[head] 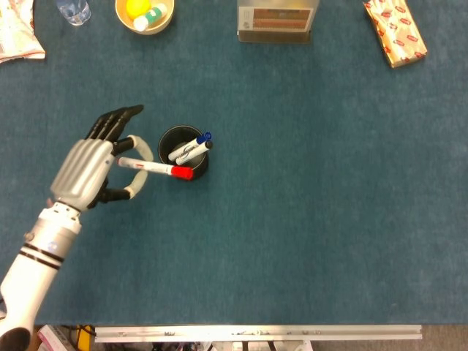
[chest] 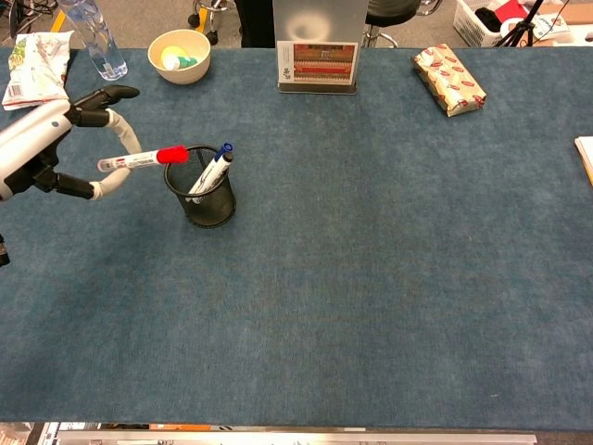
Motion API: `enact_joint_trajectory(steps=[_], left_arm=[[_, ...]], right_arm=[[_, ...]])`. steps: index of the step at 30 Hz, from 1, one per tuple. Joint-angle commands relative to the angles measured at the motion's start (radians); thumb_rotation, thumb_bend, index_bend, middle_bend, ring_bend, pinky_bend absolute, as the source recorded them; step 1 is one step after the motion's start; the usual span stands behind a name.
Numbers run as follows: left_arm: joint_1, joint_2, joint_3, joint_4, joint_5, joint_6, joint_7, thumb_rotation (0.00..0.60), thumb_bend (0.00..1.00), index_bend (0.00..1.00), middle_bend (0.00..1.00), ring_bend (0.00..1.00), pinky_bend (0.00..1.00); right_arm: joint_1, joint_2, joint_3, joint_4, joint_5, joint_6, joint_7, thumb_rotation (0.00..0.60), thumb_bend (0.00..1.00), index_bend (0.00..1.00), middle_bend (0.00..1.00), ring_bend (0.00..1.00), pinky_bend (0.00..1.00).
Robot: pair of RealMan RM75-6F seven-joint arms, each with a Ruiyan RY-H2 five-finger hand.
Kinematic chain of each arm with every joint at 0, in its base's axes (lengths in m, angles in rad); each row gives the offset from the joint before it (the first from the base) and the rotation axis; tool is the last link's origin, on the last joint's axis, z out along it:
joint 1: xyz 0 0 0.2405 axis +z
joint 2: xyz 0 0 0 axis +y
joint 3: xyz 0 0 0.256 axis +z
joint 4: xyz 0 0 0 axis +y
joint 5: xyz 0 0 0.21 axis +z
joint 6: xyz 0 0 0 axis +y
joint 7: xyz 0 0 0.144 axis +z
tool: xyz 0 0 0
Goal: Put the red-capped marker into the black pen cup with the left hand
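Observation:
My left hand (head: pixel 96 164) (chest: pixel 54 144) pinches the red-capped marker (head: pixel 155 168) (chest: pixel 141 158) between thumb and a finger, the other fingers stretched out. The marker lies nearly level in the air, its red cap (head: pixel 182 172) (chest: pixel 172 154) over the near-left rim of the black mesh pen cup (head: pixel 183 152) (chest: pixel 200 189). The cup stands upright on the blue table and holds a blue-capped marker (head: pixel 191 147) (chest: pixel 213 168) and another pen leaning right. My right hand shows in neither view.
At the back edge stand a cream bowl (head: pixel 145 14) (chest: pixel 179 55) with yellow and green items, a water bottle (chest: pixel 93 35), a snack bag (chest: pixel 35 69), a sign holder (head: pixel 278 20) (chest: pixel 316 56) and a wrapped packet (head: pixel 395 31) (chest: pixel 448 79).

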Motion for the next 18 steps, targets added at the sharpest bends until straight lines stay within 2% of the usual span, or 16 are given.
enact_joint_trajectory(steps=[1,12,18], left_arm=[[-0.019,-0.026,-0.027,-0.016,-0.038,-0.022,-0.028,0.600,0.42,0.59,0.07,0.00,0.00],[-0.050,-0.088,-0.078,-0.019,-0.103,-0.045,-0.105,0.600,0.42,0.59,0.07,0.00,0.00],[-0.037,-0.197,-0.120,0.055,-0.153,-0.025,-0.291,0.600,0.42,0.58,0.07,0.00,0.00]], right_arm=[[-0.001,0.001,0.000,0.000,0.000,0.002,0.001,0.600,0.10,0.57,0.50,0.40,0.43],[-0.001,0.002,0.001,0.000,0.000,0.002,0.005,0.600,0.10,0.57,0.50,0.40,0.43],[0.000,0.002,-0.001,0.000,-0.002,0.000,0.004,0.600,0.10,0.57,0.50,0.40,0.43]])
